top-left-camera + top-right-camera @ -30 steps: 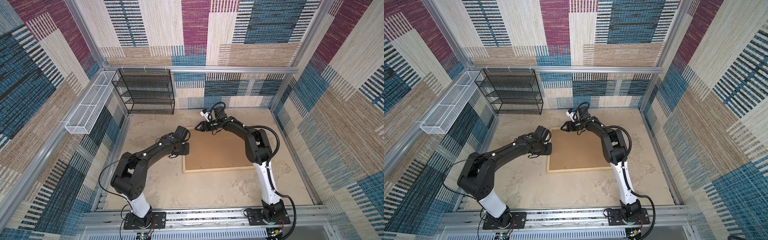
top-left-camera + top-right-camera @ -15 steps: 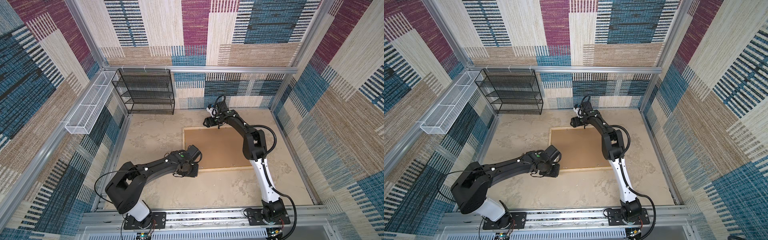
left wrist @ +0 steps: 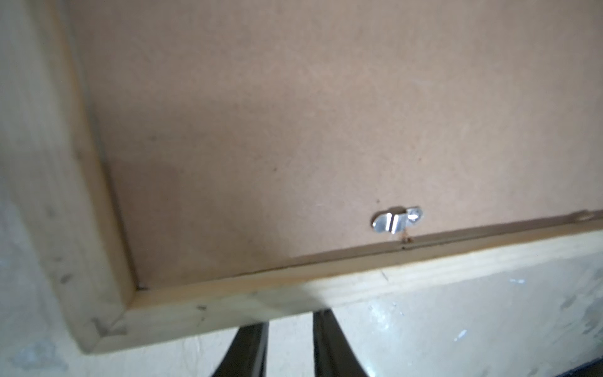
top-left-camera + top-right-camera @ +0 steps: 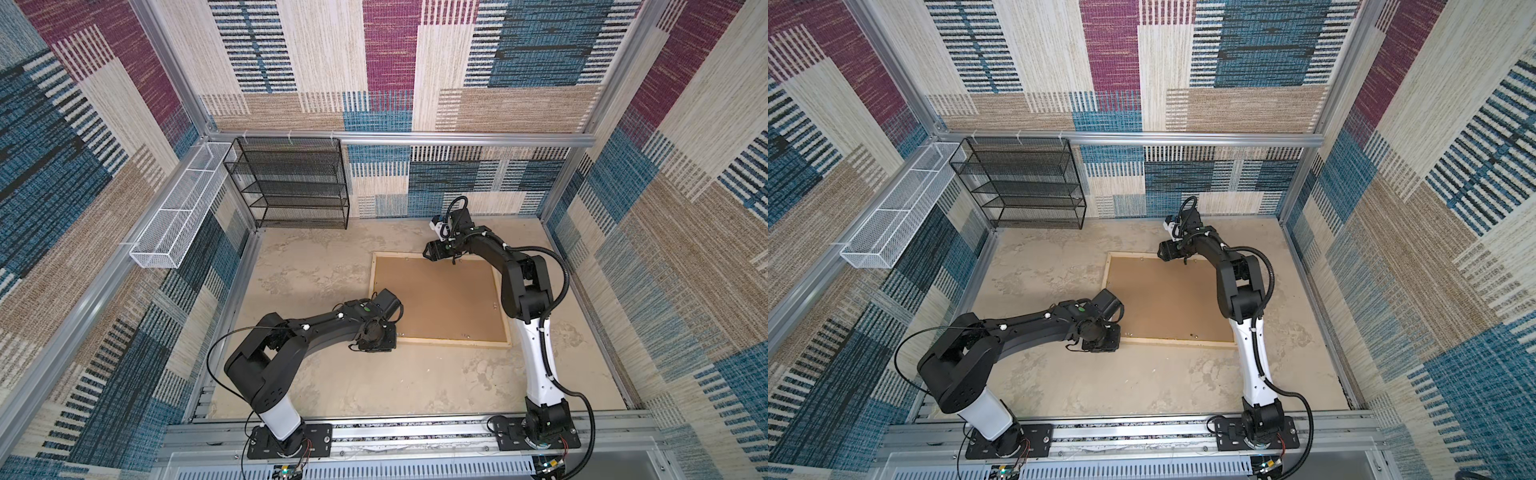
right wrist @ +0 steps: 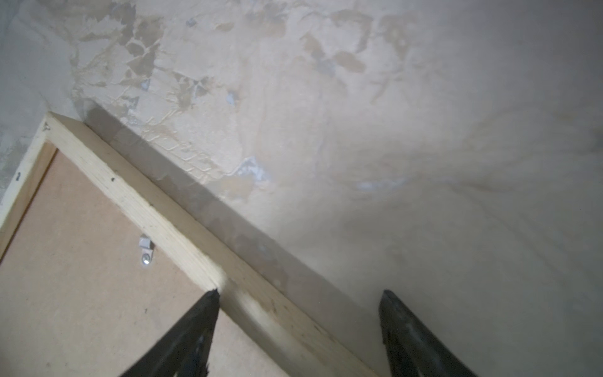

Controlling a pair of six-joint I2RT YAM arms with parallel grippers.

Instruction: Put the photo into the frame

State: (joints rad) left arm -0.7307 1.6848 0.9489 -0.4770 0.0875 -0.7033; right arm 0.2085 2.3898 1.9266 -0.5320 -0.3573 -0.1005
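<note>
The pale wooden frame (image 4: 457, 343) (image 4: 1183, 341) lies face down on the floor, with a brown backing board (image 4: 440, 299) filling it. The photo is hidden. My left gripper (image 4: 384, 340) (image 3: 289, 318) is at the frame's near left corner. Its fingers (image 3: 251, 346) stand a narrow gap apart with only floor between them, and the rail covers their tips. My right gripper (image 4: 430, 251) (image 5: 298, 292) is wide open astride the far rail (image 5: 182, 235), one finger over the board and the other over the floor.
Small metal turn clips (image 3: 394, 222) (image 5: 146, 249) sit on the board near the rails. A black mesh shelf (image 4: 295, 183) stands against the back wall and a white wire basket (image 4: 178, 224) hangs on the left wall. Carpeted walls close in all sides.
My left gripper has moved from the frame's left rail down to its near left corner. My right gripper has shifted to the right along the far rail. The frame has turned slightly clockwise and shifted a little to the right.
</note>
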